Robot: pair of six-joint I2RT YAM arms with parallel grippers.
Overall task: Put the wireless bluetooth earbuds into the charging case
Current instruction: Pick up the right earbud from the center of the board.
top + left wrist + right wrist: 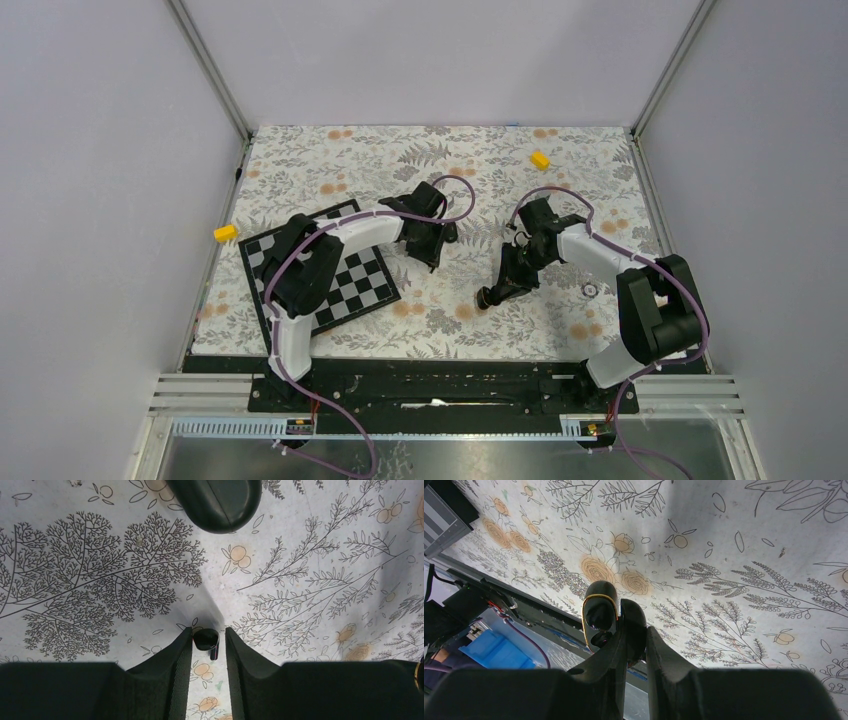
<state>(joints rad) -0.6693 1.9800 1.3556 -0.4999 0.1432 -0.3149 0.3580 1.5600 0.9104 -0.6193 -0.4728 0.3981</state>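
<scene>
A tiny black earbud (206, 638) lies on the flowered cloth right between the tips of my left gripper (209, 636). Its short stem points back toward the wrist. The jaws stand narrow around it: the left finger (182, 652) is against the bud, and a thin gap shows at the right finger. From above, the left gripper (436, 243) sits mid-table. My right gripper (636, 630) is shut on the black charging case (600, 611), whose gold-rimmed half stands open beyond the fingertips. The case (487, 297) hangs low over the cloth near the front.
A checkerboard (345, 285) lies under the left arm. Yellow blocks sit at the left edge (226, 232) and back right (540, 159). A small silver ring (590, 290) lies by the right arm. A dark rounded shape (215, 500) fills the top of the left wrist view.
</scene>
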